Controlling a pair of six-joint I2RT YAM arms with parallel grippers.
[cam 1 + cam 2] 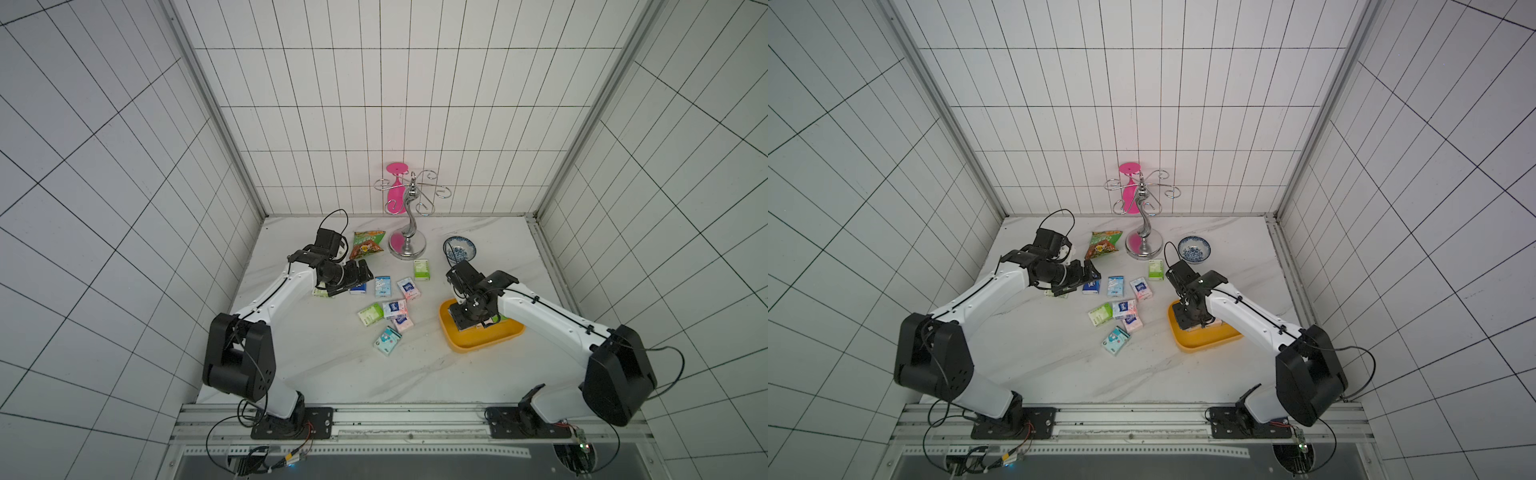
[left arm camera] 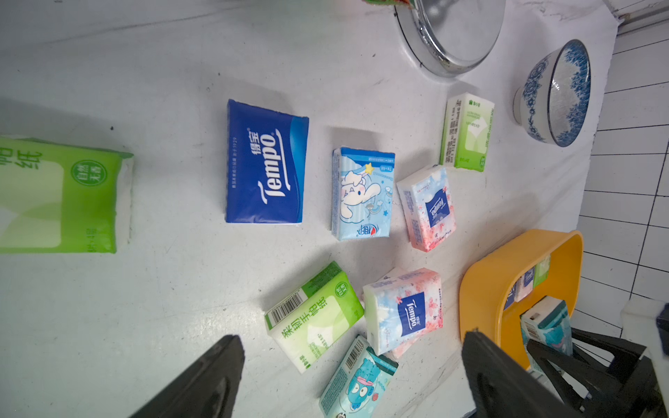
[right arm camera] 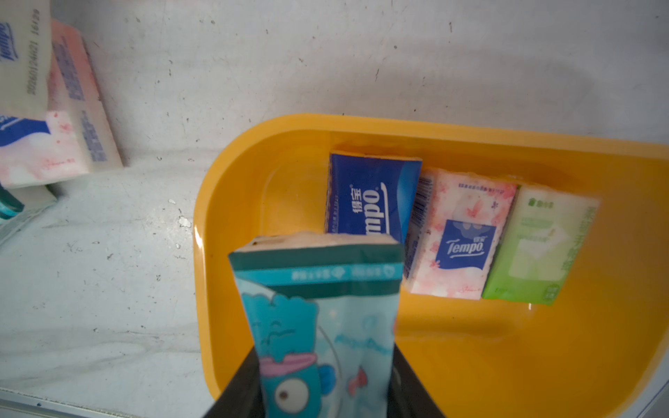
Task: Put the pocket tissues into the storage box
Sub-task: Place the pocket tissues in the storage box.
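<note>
A white, marble-patterned table (image 1: 332, 374) stands inside white tiled walls. Right of centre in both top views sits the storage box (image 1: 484, 347), a shallow orange-yellow plastic tub with rounded corners and a glossy floor. The right gripper (image 3: 325, 394) hangs over it, clenched on a teal cartoon-printed packet (image 3: 318, 300) held end-up above one rounded corner. Three packets lie flat inside: dark blue (image 3: 373, 195), pink floral (image 3: 463, 235) and green (image 3: 539, 246). The other pocket tissues (image 1: 382, 286) are scattered mid-table, a few overlapping. The left gripper (image 1: 360, 272), left of centre in both top views, is spread wide and empty above them.

The packets look light, soft and squashy, with slick plastic wrap that crumples. A hold across the narrow width, on the two long edges, should suit best. A blue-patterned china bowl (image 1: 459, 248) and a shiny metal stand (image 1: 408, 245) sit behind.
</note>
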